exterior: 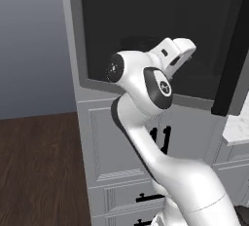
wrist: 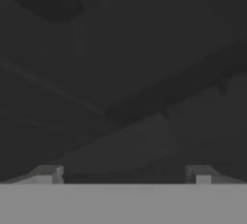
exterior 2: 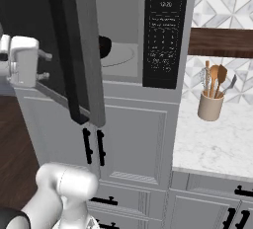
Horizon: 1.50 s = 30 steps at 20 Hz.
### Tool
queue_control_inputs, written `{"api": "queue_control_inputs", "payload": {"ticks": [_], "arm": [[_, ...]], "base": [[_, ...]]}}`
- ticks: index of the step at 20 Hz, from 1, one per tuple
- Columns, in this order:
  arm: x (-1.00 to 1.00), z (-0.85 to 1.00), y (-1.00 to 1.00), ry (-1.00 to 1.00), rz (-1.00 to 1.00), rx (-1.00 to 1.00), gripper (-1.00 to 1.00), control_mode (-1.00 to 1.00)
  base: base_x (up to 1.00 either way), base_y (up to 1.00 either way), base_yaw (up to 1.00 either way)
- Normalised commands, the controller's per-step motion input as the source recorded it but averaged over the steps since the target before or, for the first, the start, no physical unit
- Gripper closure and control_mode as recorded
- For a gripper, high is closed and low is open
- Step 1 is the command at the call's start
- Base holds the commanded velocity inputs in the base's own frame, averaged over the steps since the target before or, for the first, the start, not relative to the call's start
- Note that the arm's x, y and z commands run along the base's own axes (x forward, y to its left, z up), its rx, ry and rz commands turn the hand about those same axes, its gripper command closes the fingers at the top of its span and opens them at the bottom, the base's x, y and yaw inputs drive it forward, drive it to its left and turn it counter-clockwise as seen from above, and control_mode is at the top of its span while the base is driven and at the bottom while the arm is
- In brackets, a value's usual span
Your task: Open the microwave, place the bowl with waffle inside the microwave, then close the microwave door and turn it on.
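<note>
white gripper point(exterior 2: 43, 65) with its jaws spread wide and nothing between them, pressed up close to the dark glass of the door point(exterior 2: 74, 50). in the hand view the fingertips point(wrist: 48, 172) sit well apart against that glass. the door stands partly open, its black bar handle point(exterior 2: 66, 55) facing out. behind the door, the microwave point(exterior 2: 123, 35) shows its grey inside and turntable point(exterior 2: 118, 55), with the black bowl point(exterior 2: 104, 46) on it near the door edge. right of the door is the button panel point(exterior 2: 163, 30).
</note>
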Motion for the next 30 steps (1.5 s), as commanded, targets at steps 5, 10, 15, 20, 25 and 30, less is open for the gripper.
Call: {"api": "queue_control_inputs", "payload": {"ticks": [5,10,15,20,25,30], "arm": [[0.84,0.00,-0.17,-0.02,0.00,0.14,-1.00,-1.00],[0.84,0.00,-0.33,-0.08,0.00,0.31,-1.00,-1.00],[0.92,-0.05,-0.34,-0.09,0.01,0.35,-1.00,-1.00],[0.82,-0.04,-0.04,-0.04,0.02,0.15,-1.00,-1.00],[0.59,0.00,0.00,-0.01,0.00,0.00,-1.00,-1.00],[0.46,0.00,0.00,-0.04,0.00,0.00,-1.00,-1.00]], "base": [[0.00,0.00,0.00],[0.00,0.00,0.00],[0.00,0.00,0.00],[0.00,0.00,0.00],[0.00,0.00,0.00],[0.00,0.00,0.00]]}}
